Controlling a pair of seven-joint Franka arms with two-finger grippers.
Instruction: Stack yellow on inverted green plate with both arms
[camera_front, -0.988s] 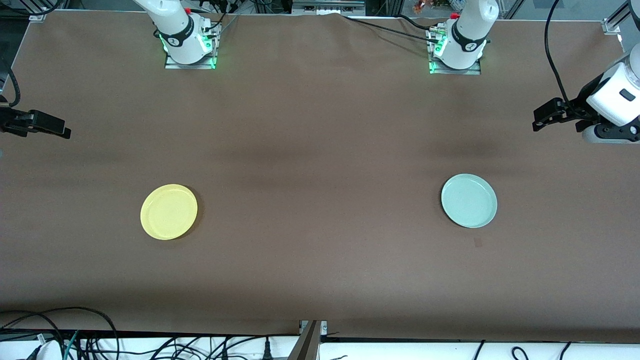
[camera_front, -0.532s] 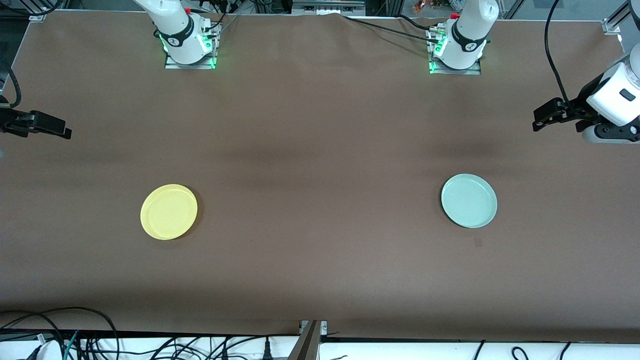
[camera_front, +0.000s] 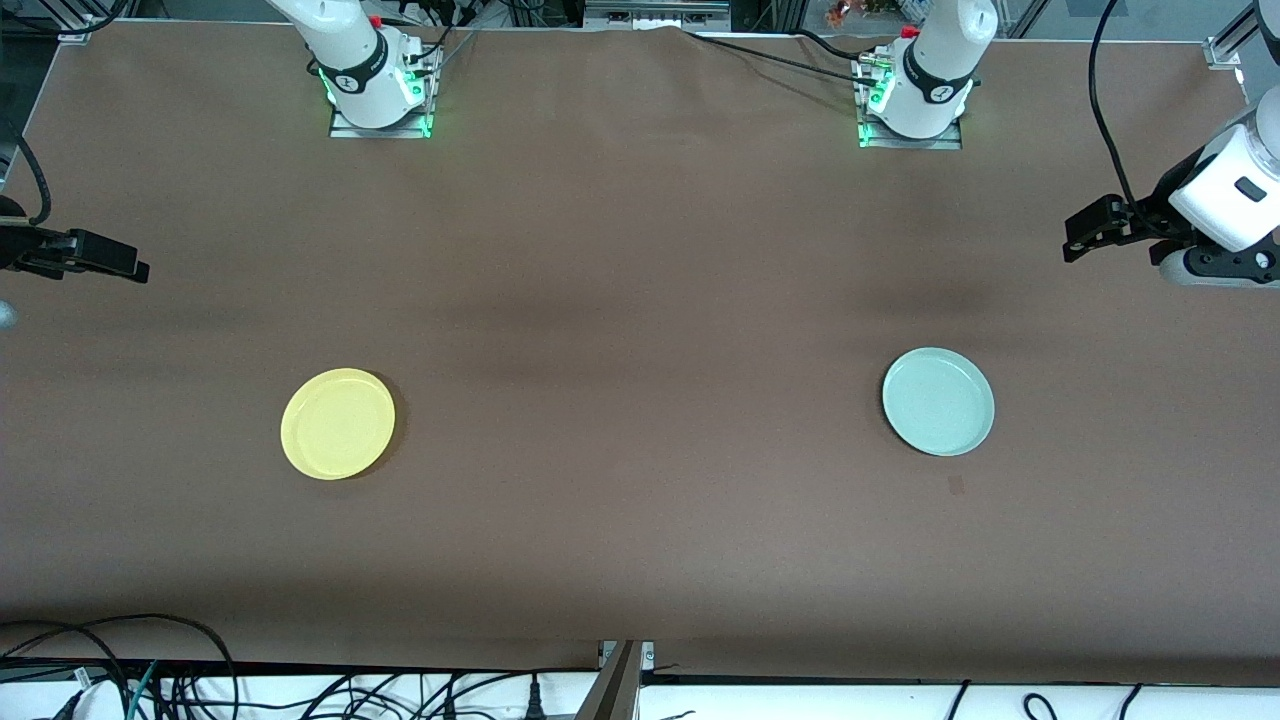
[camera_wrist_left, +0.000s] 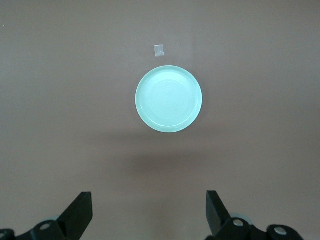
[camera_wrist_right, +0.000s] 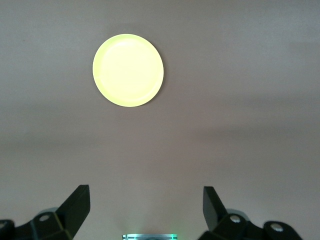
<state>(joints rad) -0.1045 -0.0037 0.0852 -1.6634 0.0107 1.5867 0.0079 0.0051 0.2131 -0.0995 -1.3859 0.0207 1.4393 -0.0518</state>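
Note:
The yellow plate (camera_front: 338, 423) lies flat on the brown table toward the right arm's end; it also shows in the right wrist view (camera_wrist_right: 128, 70). The pale green plate (camera_front: 938, 401) lies flat toward the left arm's end, upside down as far as I can tell; it also shows in the left wrist view (camera_wrist_left: 169, 98). My left gripper (camera_front: 1085, 232) hangs high over the table's end, open and empty (camera_wrist_left: 149, 200). My right gripper (camera_front: 120, 262) hangs high over the other end, open and empty (camera_wrist_right: 146, 195). Both are well clear of the plates.
A small tape mark (camera_front: 956, 485) sits on the table just nearer the front camera than the green plate. The arm bases (camera_front: 375, 90) (camera_front: 912, 95) stand along the table's edge farthest from the front camera. Cables (camera_front: 150, 680) lie off the near edge.
Both grippers have shifted only slightly in the air. The two plates have not moved.

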